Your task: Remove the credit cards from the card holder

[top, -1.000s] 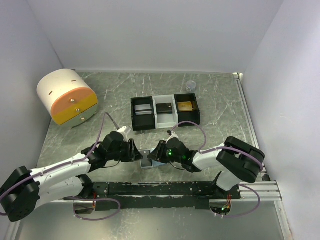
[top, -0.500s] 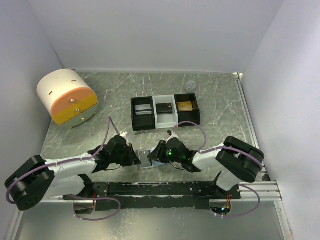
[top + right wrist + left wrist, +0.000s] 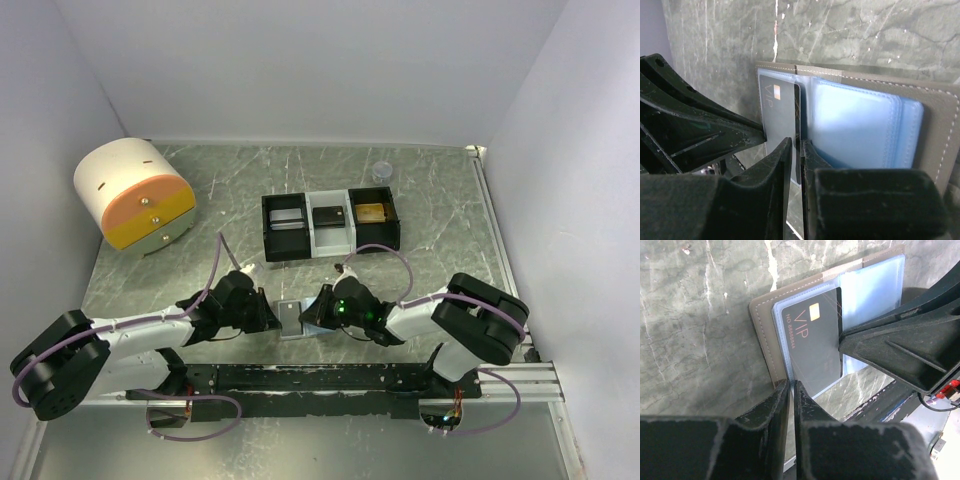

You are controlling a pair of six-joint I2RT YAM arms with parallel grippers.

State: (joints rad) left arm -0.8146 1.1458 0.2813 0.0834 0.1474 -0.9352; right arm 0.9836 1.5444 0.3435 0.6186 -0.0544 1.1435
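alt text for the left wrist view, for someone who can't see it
An open grey card holder lies on a marbled table, a dark VIP card in its clear sleeve. The left tool pinches the holder's near edge; the right tool meets the card's right edge.

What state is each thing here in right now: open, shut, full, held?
card holder, open flat on the table, edge pinched.
VIP card, in a clear sleeve, not yet out.
left gripper, shut on the card holder's edge.
right gripper, shut on the VIP card's edge.
tray, one flat item in each compartment.
drawer unit, drawers shut.
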